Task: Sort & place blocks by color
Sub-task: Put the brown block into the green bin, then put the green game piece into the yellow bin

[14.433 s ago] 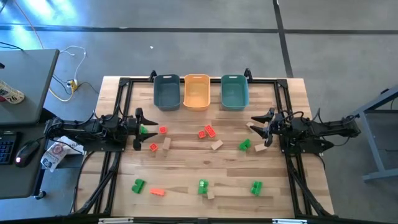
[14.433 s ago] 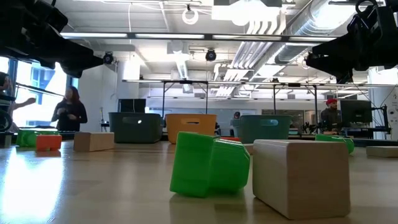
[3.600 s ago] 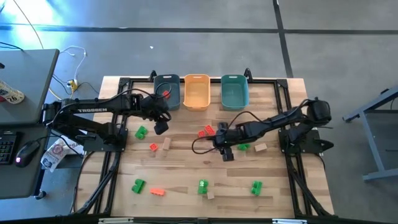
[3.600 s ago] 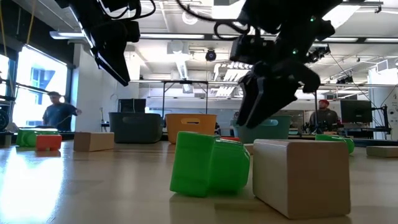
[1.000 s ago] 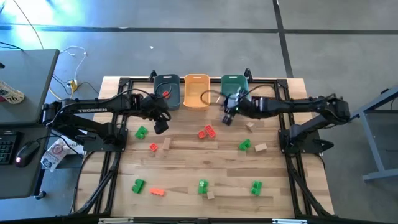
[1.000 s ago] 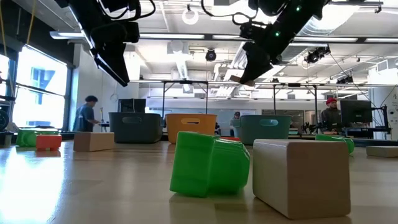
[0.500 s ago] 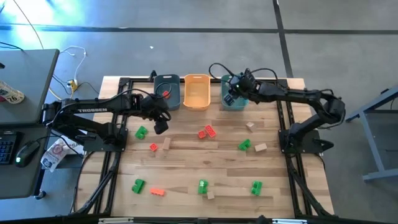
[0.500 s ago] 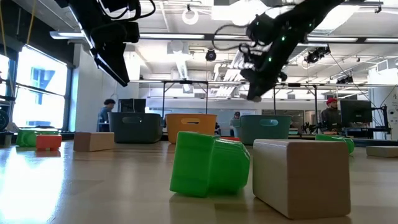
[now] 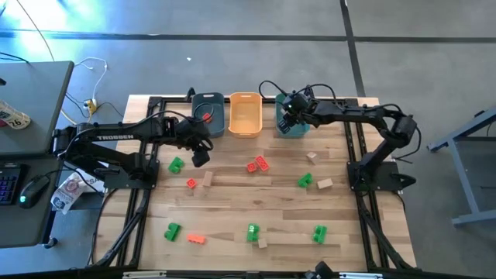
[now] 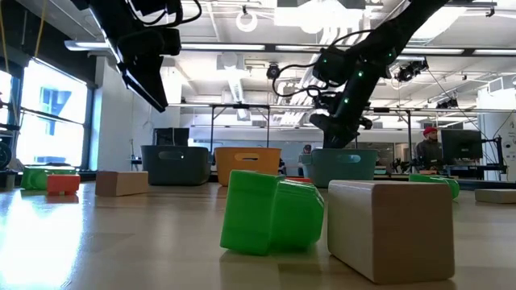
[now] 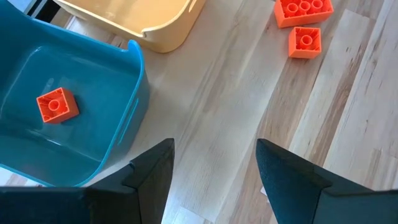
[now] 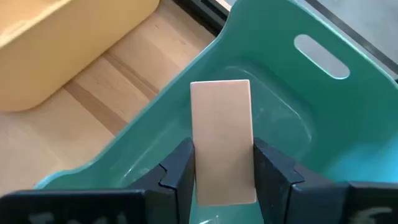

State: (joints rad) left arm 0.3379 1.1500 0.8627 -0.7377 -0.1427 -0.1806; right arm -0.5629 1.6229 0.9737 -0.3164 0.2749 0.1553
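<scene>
- The right gripper hangs over the teal bin, its jaws clamped on a tan block held by its long sides, the free end pointing into the bin's hollow.
- The step in hand, as I judge it, is the release: the block is already above the bin's floor, inside the line of the near rim.
- To do it well, keep the jaws square over the middle of the teal bin, not its wall, so the block cannot catch the rim and tip out onto the table.
- Part the jaws evenly and wide enough that neither pad drags the block sideways; then lift straight up before swinging away.
- A lower drop would mean less bounce, as the smooth plastic floor may let the block skid.
- The left gripper waits with jaws apart and empty, beside the blue-grey bin, one bin over from the orange-yellow bin that neighbours the teal bin.
- One red block lies in the blue-grey bin.
- Other blocks in red, green and tan lie scattered well in front of the teal bin.
</scene>
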